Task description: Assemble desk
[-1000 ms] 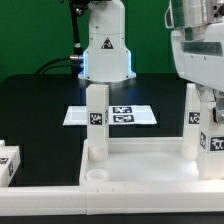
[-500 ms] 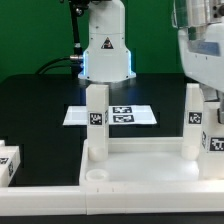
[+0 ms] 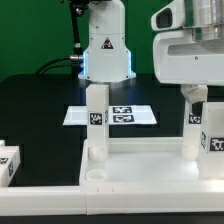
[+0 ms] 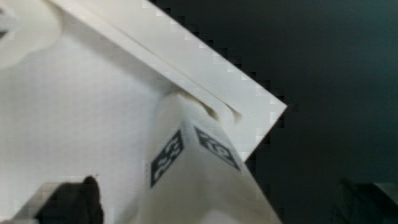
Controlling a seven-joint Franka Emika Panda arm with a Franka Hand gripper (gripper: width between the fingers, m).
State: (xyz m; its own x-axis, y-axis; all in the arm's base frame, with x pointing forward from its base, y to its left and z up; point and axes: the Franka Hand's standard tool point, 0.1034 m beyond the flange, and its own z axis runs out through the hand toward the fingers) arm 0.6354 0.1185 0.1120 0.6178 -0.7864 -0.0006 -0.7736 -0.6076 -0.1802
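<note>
1. Still down around a leg (image 3: 194,135) on the exterior view's right, the gripper (image 3: 194,94) now has its jaws released and wide apart. That leg stands unaided, so it looks seated.
2. White and rimmed, the tabletop lies along the table's (image 3: 40,110) near edge. The other two legs, also tagged, stand upright in their corners.

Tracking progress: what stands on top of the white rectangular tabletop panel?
A white square-section tagged leg stands upright at its far corner on the exterior view's left, a second leg on the right. The round near socket is empty; the fourth holds a third tagged leg.
</note>
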